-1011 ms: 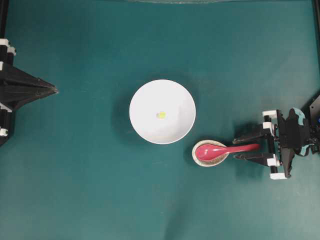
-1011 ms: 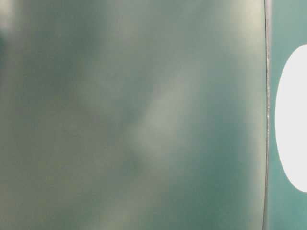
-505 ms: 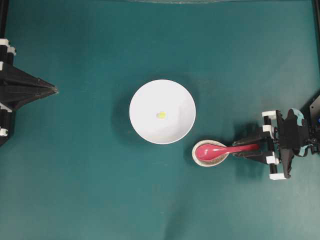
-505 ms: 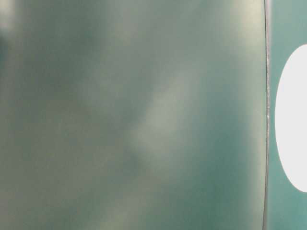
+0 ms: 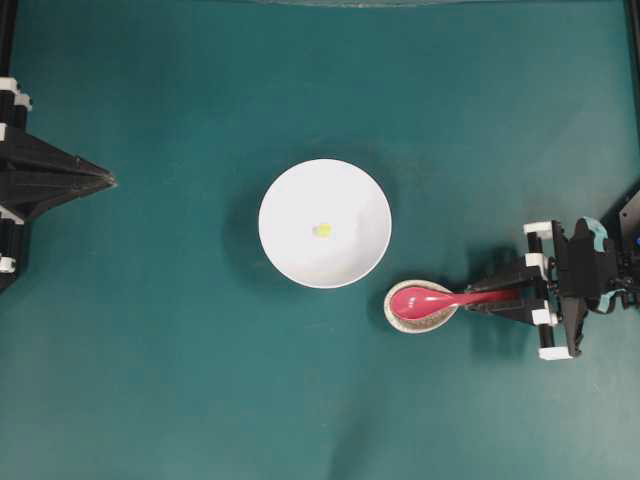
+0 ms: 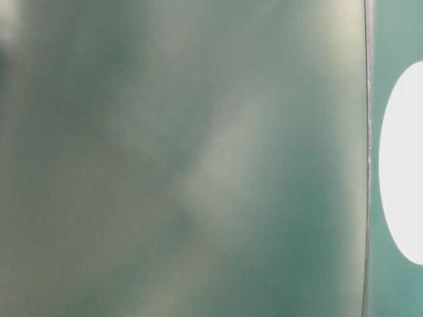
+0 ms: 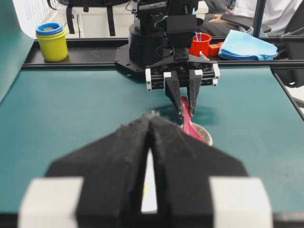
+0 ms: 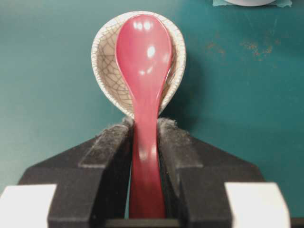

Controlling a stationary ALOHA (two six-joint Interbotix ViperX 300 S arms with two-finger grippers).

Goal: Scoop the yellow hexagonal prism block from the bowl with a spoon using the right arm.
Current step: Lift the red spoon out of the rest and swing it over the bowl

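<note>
The right gripper (image 8: pixel 145 137) reaches in low from the table's right edge, its black padded fingers (image 8: pixel 111 152) pressed against both sides of the spoon (image 8: pixel 144 85) handle, while the left gripper (image 7: pixel 149 142) sits at the opposite edge, jaws together.

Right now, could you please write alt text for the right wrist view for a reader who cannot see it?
Two black padded fingers of the right gripper press against either side of the handle of a glossy pink-red spoon. Its scoop lies in a small crackled beige spoon rest on the teal table.
</note>
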